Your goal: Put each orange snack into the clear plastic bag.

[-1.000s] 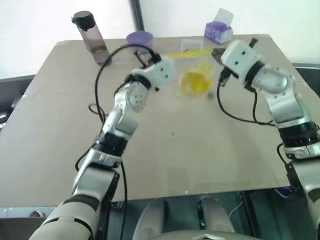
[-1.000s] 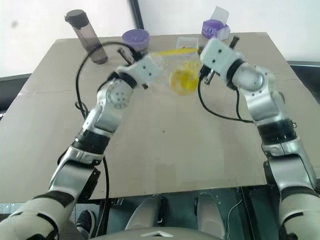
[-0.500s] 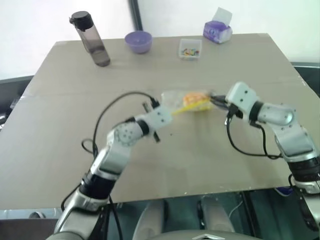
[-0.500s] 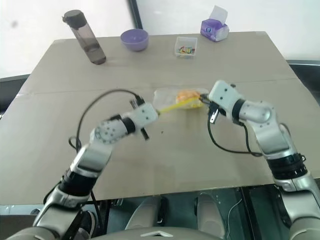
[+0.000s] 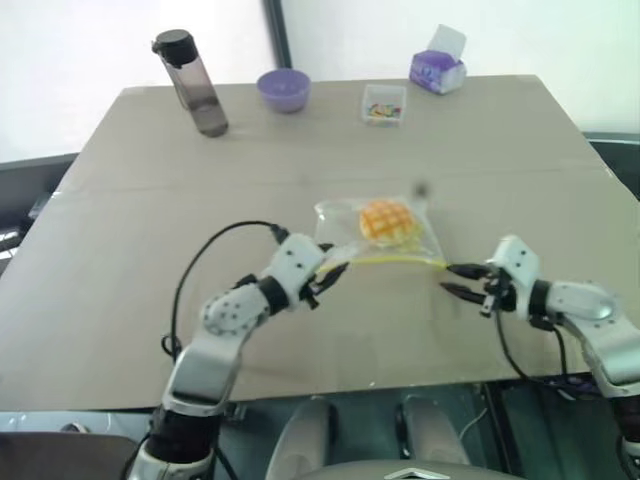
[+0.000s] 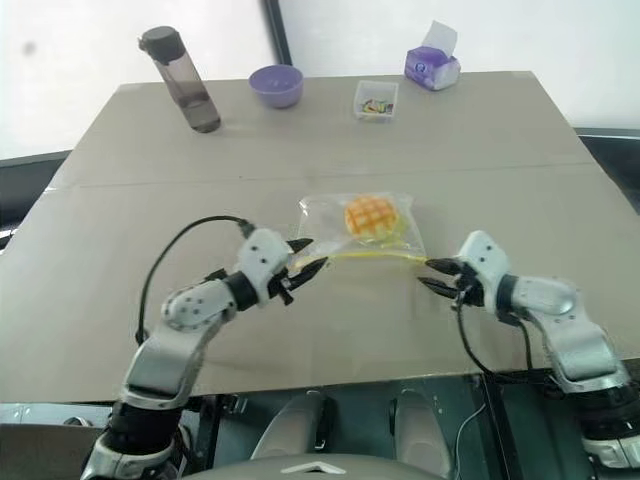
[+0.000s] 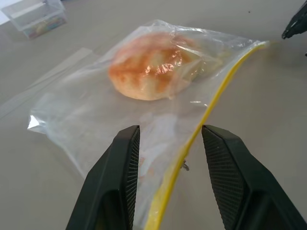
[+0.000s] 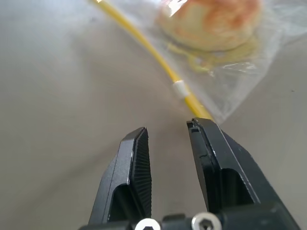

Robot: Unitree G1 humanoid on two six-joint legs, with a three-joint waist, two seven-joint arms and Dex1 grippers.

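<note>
The orange snack [image 5: 388, 219] lies inside the clear plastic bag [image 5: 345, 232], which rests flat on the table [image 5: 130, 220] near its middle, its yellow strip along the near edge. The left gripper [image 7: 168, 165] stands parted at the bag's near left corner, the strip passing between its fingers with nothing pinched. The right gripper [image 8: 168, 143] stands parted just off the near right corner, holding nothing.
</note>
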